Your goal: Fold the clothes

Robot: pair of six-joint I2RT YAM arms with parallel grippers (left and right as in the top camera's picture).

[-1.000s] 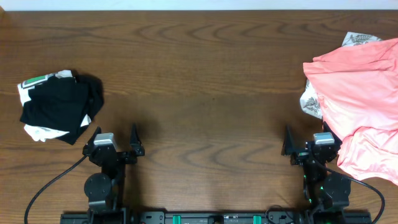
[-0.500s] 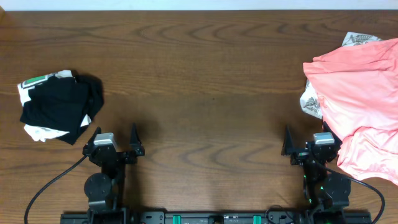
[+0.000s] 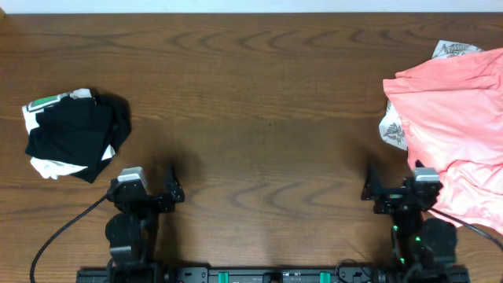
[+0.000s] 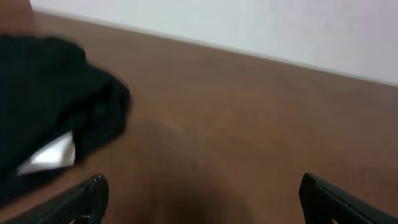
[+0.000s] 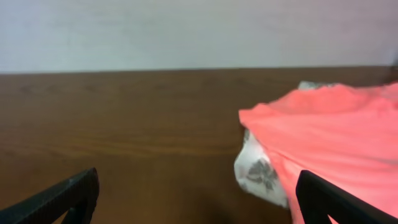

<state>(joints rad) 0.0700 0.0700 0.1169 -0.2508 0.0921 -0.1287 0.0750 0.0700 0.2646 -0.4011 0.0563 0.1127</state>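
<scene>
Salmon-pink T-shirt (image 3: 456, 118) at frame right, black-and-white bundle (image 3: 75, 134) at left; we hold left end effector (image 3: 147, 182) and right end effector (image 3: 397, 189) spread.

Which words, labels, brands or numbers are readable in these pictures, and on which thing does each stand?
No text is readable in any view.
On the black-and-white bundle, a green patch: too small to read.
On the white leaf-print garment: only a grey pattern, no letters.
On the salmon-pink T-shirt: nothing printed that shows.
</scene>
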